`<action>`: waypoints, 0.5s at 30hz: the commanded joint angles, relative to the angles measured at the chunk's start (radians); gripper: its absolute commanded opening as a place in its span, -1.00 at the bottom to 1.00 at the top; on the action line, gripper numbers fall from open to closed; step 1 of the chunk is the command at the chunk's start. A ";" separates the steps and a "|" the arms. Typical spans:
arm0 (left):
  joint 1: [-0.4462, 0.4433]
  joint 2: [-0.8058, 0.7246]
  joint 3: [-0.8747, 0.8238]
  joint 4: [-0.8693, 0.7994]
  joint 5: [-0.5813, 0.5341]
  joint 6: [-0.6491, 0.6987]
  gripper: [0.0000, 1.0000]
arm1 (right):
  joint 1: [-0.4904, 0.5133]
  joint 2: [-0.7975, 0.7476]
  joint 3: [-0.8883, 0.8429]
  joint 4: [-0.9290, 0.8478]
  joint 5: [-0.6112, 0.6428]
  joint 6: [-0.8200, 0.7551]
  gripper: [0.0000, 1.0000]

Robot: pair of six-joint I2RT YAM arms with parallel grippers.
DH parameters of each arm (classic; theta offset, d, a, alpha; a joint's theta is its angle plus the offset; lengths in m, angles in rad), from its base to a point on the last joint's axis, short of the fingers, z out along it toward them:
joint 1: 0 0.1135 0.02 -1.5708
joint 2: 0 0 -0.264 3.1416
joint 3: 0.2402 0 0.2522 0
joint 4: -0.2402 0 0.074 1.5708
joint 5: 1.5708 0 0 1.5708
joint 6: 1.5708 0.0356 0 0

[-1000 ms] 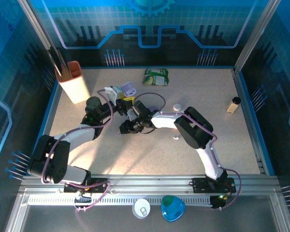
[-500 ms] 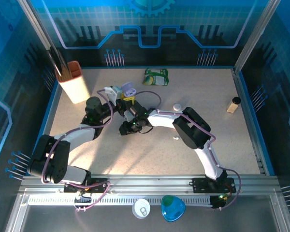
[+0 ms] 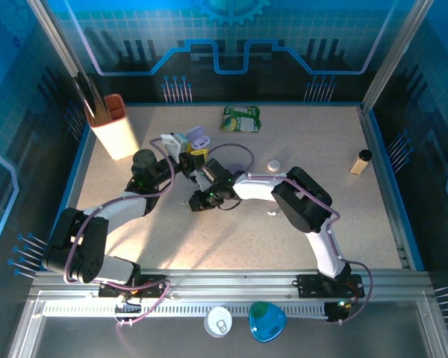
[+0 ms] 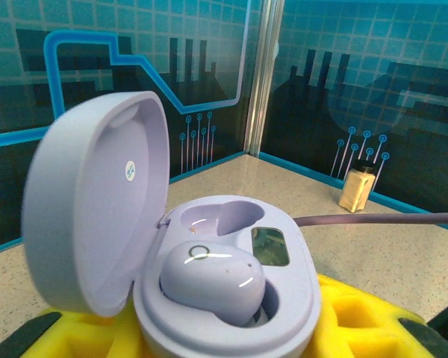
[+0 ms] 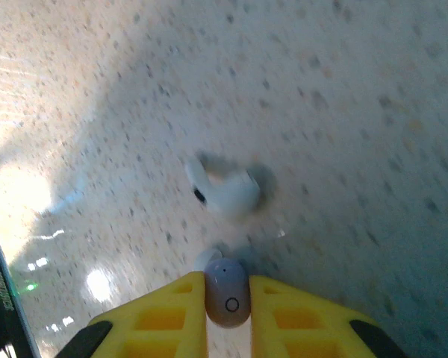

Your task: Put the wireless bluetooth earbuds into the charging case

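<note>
Circle-marked lilac earbud (image 5: 226, 292) in right claw (image 5: 227, 300)

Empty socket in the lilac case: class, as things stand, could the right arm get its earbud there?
Probably yes. The case sits lid-open in the left claw, its rear socket bare and facing up; the right claw, shut on a lilac earbud, is well below, down near the table, with nothing visibly between.

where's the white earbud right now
In the right wrist view, the white earbud lies on the table just beyond the jaws of the right gripper, which pinch a lilac earbud.
</note>
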 commanded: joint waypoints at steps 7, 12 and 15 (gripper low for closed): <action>0.005 0.019 -0.006 0.051 0.000 0.009 -0.43 | -0.089 -0.227 -0.299 0.093 0.094 0.092 -0.63; 0.006 0.026 -0.006 0.057 0.008 0.002 -0.44 | -0.150 -0.345 -0.438 0.064 0.145 0.086 -0.63; 0.006 0.028 -0.006 0.057 0.009 0.001 -0.44 | -0.184 -0.403 -0.514 0.032 0.183 0.080 -0.62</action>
